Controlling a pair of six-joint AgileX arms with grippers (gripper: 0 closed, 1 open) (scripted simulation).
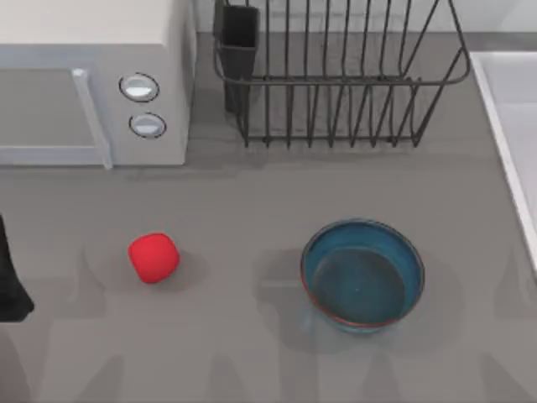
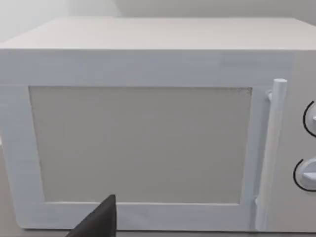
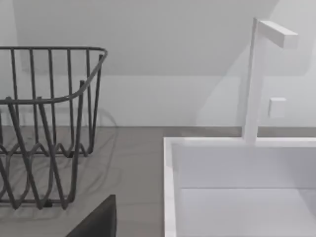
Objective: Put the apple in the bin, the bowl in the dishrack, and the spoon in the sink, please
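The small, rounded, bright red matte apple [image 1: 153, 257] sits on the grey worktop [image 1: 252, 201] at about eight o'clock in the top view, clear of everything else. The round, deep blue-teal glazed bowl [image 1: 362, 275] with its thin reddish-brown rim stands upright and empty at about four o'clock, well apart from the apple.

At twelve to one o'clock the large dark grey wire dishrack [image 1: 344, 80] of thin vertical bars stands on the worktop, with a black rectangular utensil cup [image 1: 238, 42] at its corner nearest the microwave. The white box-shaped microwave [image 1: 92, 80] with two round knobs fills the ten to eleven o'clock area, just beside the rack. Along the three o'clock edge runs the raised pale rim of the light grey-white rectangular sink [image 1: 508, 126]; the right wrist view shows its basin [image 3: 237, 197] with a white angular tap [image 3: 261, 79] rising from the far rim, and the dishrack [image 3: 47, 123] beside it.

The left arm [image 1: 10, 285] is a dark shape at the nine o'clock edge; the left wrist view faces the microwave door [image 2: 140, 143]. How far either set of jaws is open I cannot tell, and nothing is visibly held.
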